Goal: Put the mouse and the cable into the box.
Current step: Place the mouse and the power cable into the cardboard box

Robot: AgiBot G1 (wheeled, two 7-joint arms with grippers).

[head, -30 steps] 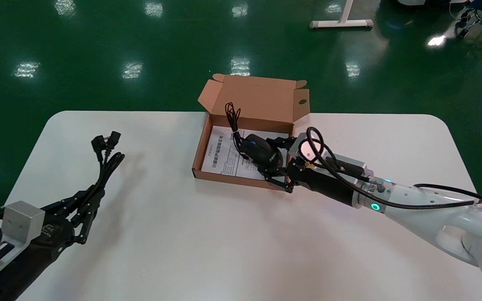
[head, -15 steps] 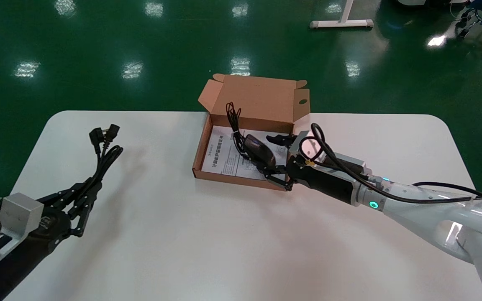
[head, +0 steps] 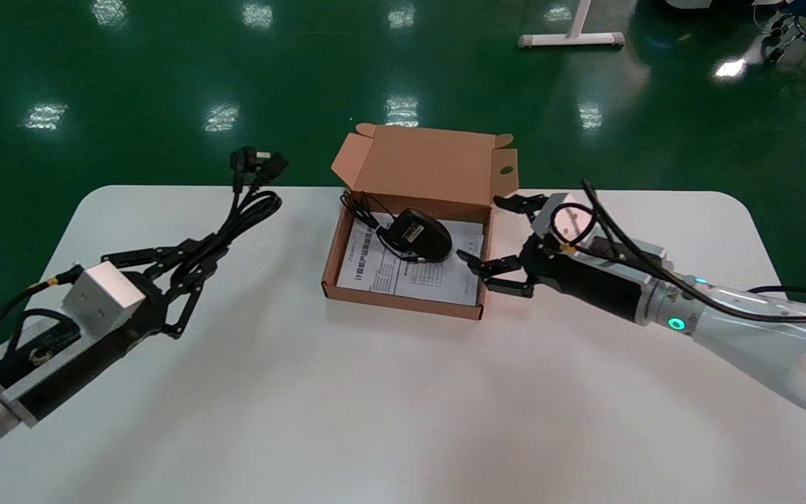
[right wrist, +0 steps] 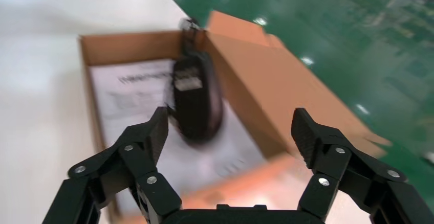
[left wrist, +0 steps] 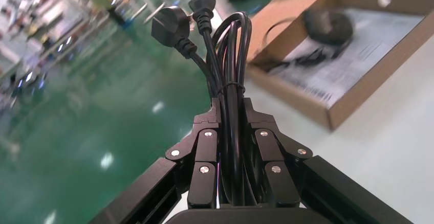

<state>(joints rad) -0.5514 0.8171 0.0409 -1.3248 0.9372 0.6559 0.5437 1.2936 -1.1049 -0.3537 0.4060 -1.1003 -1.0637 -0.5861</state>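
Observation:
The black mouse (head: 418,234) lies upside down inside the open cardboard box (head: 347,241), on a printed sheet, its thin cord bunched beside it. In the right wrist view the mouse (right wrist: 197,98) sits ahead of the spread fingers. My right gripper (head: 501,238) is open and empty, just outside the box's right wall. My left gripper (head: 189,262) is shut on the bundled black power cable (head: 249,203), held above the table left of the box, plugs pointing away. In the left wrist view the cable (left wrist: 228,86) runs straight out between the closed fingers.
The box's lid (head: 431,164) is folded back open at its far side. The white table (head: 375,392) stretches wide in front of the box. Green floor lies beyond the far edge, with a white stand base (head: 571,38) far off.
The right gripper let go of the mouse, which now rests in the box, and drew back to the right. The left arm lifted the cable and carried it toward the box.

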